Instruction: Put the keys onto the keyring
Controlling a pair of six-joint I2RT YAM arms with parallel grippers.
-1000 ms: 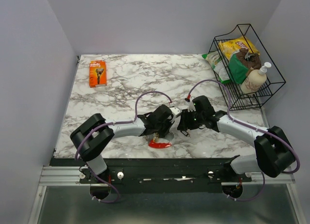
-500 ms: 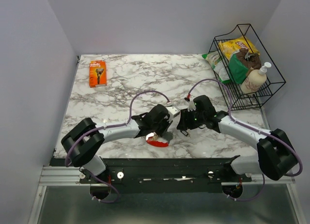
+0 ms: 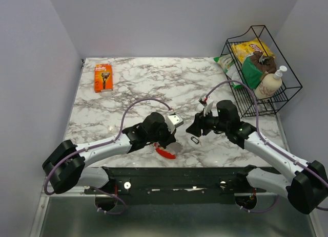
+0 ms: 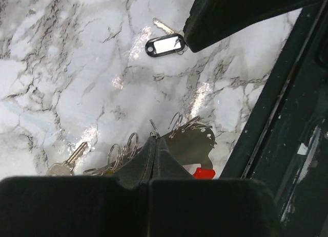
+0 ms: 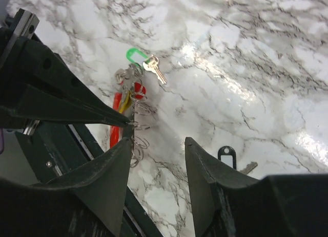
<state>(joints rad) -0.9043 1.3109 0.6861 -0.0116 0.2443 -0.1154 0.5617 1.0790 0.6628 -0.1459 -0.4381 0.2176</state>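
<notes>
While the left hand (image 4: pixel 155 145) is pressed together on the keys (image 5: pixel 134 96), holding them at the near edge of the worktop (image 3: pixel 128 99), the right hand (image 5: pixel 156 160) hangs spread and empty. One keyring (image 3: pixel 195 139) lies loose beside it, apart from the single bunch. Some keys look joined already, but the loose keyring remains.

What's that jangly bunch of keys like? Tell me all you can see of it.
The keys are a silvery metal bunch threaded on thin wire rings, with a green head, a yellow one and a curved red plastic tag. The left gripper is shut on the wire rings, holding the bunch near the front edge of the marble table.
</notes>
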